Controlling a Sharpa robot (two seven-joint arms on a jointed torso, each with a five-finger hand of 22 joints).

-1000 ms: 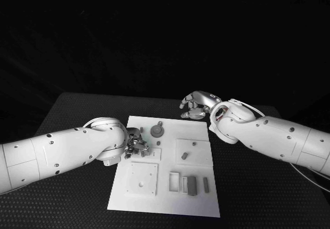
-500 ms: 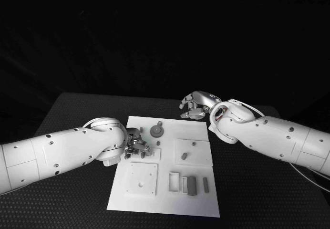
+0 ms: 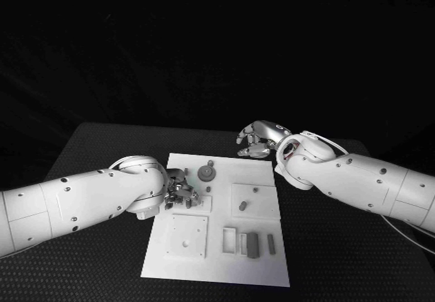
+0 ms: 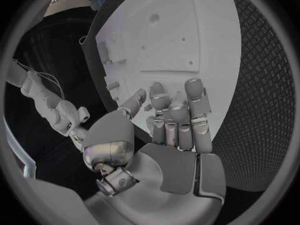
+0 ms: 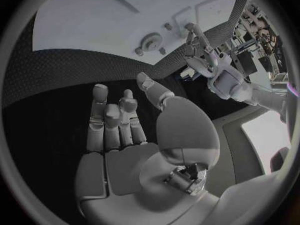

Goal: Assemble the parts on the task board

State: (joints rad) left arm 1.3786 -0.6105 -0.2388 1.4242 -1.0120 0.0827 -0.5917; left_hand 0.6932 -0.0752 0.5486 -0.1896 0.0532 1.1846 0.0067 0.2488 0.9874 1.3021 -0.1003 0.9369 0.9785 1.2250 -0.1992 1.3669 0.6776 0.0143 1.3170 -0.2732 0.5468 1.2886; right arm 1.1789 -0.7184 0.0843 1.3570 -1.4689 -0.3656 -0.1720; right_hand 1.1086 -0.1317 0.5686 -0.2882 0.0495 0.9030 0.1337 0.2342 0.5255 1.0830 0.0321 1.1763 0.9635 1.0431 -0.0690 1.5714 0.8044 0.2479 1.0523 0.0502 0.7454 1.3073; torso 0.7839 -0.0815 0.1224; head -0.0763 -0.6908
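Task board (image 3: 263,261) mid-table (image 3: 100,145), gear (image 3: 207,172) at its far end

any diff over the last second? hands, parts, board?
Nothing visibly changed. The left hand stays over the board's left edge, the right hand stays open past its far right corner, and the gear and other parts lie where they were.

A black counter (image 3: 100,151) with a fine diamond-textured surface stood under a bright light that fell on its middle, while everything behind its far edge lay in unbroken darkness, with no wall, floor or window that could be made out.
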